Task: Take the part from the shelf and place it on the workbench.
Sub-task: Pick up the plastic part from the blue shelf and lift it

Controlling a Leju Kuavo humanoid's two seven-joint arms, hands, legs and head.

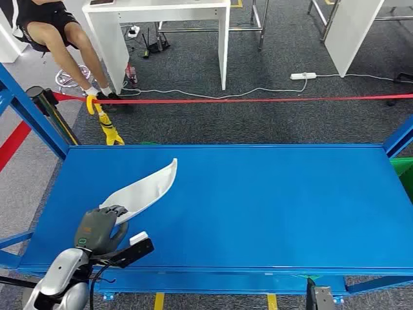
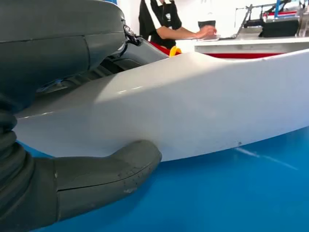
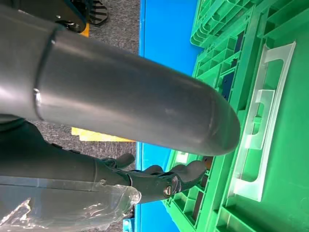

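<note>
At the far left of the head view a person (image 1: 58, 29) sits beyond the red barrier tape (image 1: 253, 100), well apart from the work. Nearer, the left hand (image 1: 100, 227) grips the near end of the white curved part (image 1: 146, 187), thumb (image 2: 109, 169) under one edge and the dark fingers (image 2: 58, 43) over the other, as the left wrist view shows. The part lies over the left portion of the blue desk (image 1: 273, 206), its long axis running away from the hand, forward and to the right, tapering to a raised tip; the wrist view puts its lower edge very close to the surface, though whether it touches I cannot tell. So the left hand alone governs the release, which I judge to be the step in hand. The right hand (image 3: 164, 181) hangs beside a green crate (image 3: 276, 169) with fingers loosely apart, holding nothing
</note>
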